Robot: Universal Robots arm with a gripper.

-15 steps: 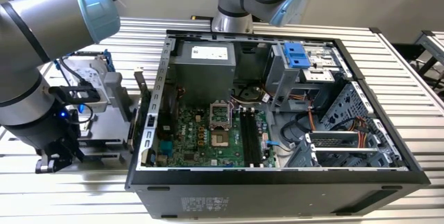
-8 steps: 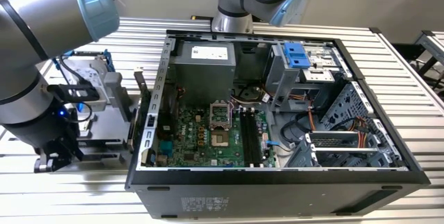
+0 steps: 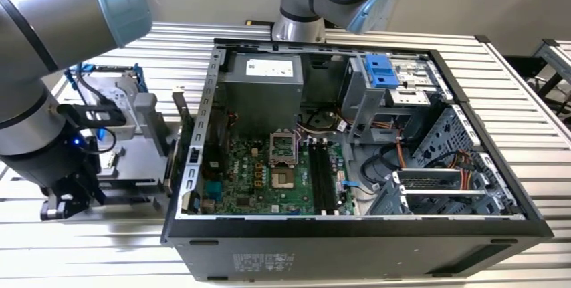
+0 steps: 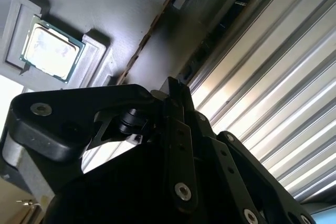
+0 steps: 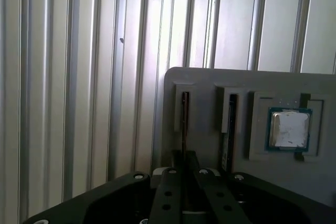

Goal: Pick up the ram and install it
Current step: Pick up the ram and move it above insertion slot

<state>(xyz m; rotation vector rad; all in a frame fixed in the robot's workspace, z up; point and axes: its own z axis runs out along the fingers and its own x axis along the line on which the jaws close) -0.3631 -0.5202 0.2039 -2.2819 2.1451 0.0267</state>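
Ram (image 5: 185, 121) stands on edge in a slot of the grey holder (image 5: 210, 80). Its long axis runs along the slot, straight out from the gripper (image 5: 185, 160), which sits in line w/ its near end; gripper state: closed. A 2nd slot (image 5: 231, 121) and a square chip (image 5: 289, 128) lie beside it. The holder rests on a ribbed metal table (image 5: 79, 77); the open PC case (image 3: 357, 248) w/ motherboard slots (image 3: 323, 174) is right beside the holder, toward the exterior view's right.

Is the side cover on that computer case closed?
No: in the exterior view the computer case lies open, and its green motherboard is plainly visible inside.
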